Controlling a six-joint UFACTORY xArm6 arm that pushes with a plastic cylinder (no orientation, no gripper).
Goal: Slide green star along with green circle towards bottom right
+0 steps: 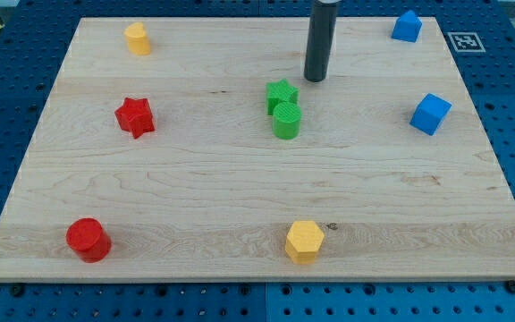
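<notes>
A pale wooden board (240, 188) carries scattered blocks: a yellow hexagonal block (304, 241) near the view's bottom edge, a red cylinder (88, 239) at bottom left, a red star (135, 116) at left, a small yellow block (137, 38) at top left, and two blue blocks (407, 26) (430, 114) at right. Near centre, the green star (281, 95) touches the green circle (286, 120) just below it. The arm carries no gripper; the dark rod's tip (316, 79) sits just up and right of the star, apart from it.
</notes>
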